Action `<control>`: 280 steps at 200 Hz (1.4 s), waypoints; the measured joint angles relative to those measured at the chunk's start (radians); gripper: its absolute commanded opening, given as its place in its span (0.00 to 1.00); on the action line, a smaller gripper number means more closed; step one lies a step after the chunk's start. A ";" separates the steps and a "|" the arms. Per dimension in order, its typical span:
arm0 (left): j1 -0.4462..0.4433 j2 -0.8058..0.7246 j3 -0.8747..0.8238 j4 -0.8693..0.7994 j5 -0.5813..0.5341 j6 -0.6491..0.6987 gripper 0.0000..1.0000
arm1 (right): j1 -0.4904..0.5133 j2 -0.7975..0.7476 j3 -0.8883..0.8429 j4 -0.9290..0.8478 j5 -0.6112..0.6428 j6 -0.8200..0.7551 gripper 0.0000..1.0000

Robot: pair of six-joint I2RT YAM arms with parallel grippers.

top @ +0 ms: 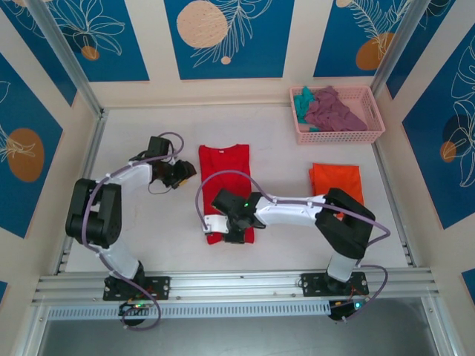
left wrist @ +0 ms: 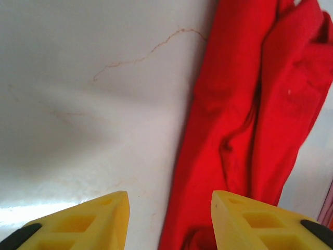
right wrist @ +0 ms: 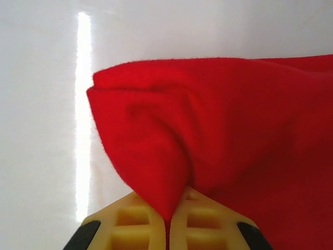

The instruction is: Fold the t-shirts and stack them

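The red t-shirt (top: 225, 170) is lying as a long folded strip in the middle of the surface (top: 171, 133), and we are pinching its near corner in the right gripper (right wrist: 167, 223), pressed together on doubled cloth. It is looking soft, light and floppy, so we are judging a hem corner, caught through every layer, the best hold. The left gripper (left wrist: 169, 200) is hovering spread beside it. The orange t-shirt (top: 336, 180) is sitting folded to the right.

Lab rig enclosure: aluminium rails (top: 237, 284), printed blue panels (top: 252, 44).
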 measured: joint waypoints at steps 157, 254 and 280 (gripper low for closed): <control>-0.060 0.229 0.113 0.134 0.093 -0.058 0.00 | -0.047 -0.121 -0.006 -0.117 -0.171 0.082 0.00; -0.085 0.241 0.108 0.132 0.163 -0.019 0.00 | -0.140 -0.140 0.166 -0.296 -0.208 0.012 0.00; -0.085 0.243 0.105 0.135 0.170 -0.018 0.00 | -0.211 -0.098 0.280 -0.317 -0.195 -0.059 0.00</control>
